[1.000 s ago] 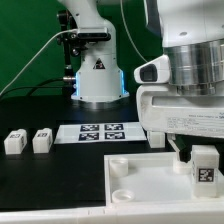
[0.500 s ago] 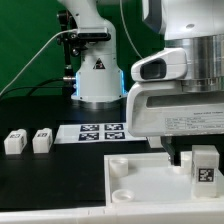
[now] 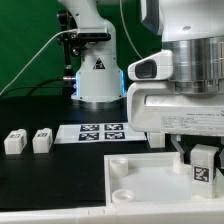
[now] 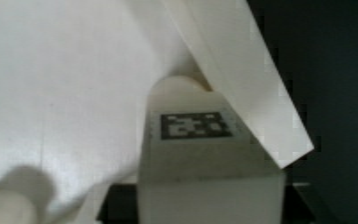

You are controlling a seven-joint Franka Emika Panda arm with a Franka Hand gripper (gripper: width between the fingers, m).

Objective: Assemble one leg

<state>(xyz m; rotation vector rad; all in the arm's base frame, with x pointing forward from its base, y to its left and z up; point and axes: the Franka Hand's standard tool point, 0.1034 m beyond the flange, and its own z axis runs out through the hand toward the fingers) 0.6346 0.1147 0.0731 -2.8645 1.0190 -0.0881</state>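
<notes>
Gripping one leg (image 3: 203, 166) between its fingers (image 3: 190, 158), the arm holds the little tagged block upright on the large white panel (image 3: 135, 180), at about four o'clock in the exterior view. From where I stand the dark fingers look pinched on the leg's sides, tag face turned outward; the bulky wrist hides the far finger. The wrist view agrees: the leg (image 4: 194, 150) fills the middle with its tag plain, and the panel's pale surface (image 4: 69, 90) lies behind it.

Upright and low on the panel makes sense if the block is already in one of the round corner sockets and being turned there; two sockets (image 3: 120, 172) show at the panel's eight o'clock side, both empty.

Two more legs (image 3: 41, 140) wait side by side on the bench (image 3: 50, 170) at nine o'clock, well apart from the panel, out of the arm's way. The marker board (image 3: 100, 131) lies flat between them and the arm, near the arm's own base at twelve o'clock.
</notes>
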